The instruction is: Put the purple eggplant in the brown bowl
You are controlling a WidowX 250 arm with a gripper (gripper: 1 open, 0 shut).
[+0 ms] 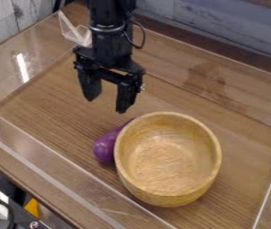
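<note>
Wooden tabletop (pixel 66 112), purple eggplant (pixel 105 148) against brown bowl (pixel 166 158), gripper (pixel 106 92) spread empty above it.

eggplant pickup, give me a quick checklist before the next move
1. Tool open: ok, fingers spread wide, nothing between them.
2. Tool pointing down: ok.
3. Tool above the purple eggplant: not ok, it hangs up and back of it in the picture.
4. Eggplant reachable: cannot tell, it lies tight against the brown bowl's left wall, partly hidden by the rim.
5. Bowl empty and upright: ok.
6. Path clear of the clear side walls: ok, the tool is well inside them.
</note>
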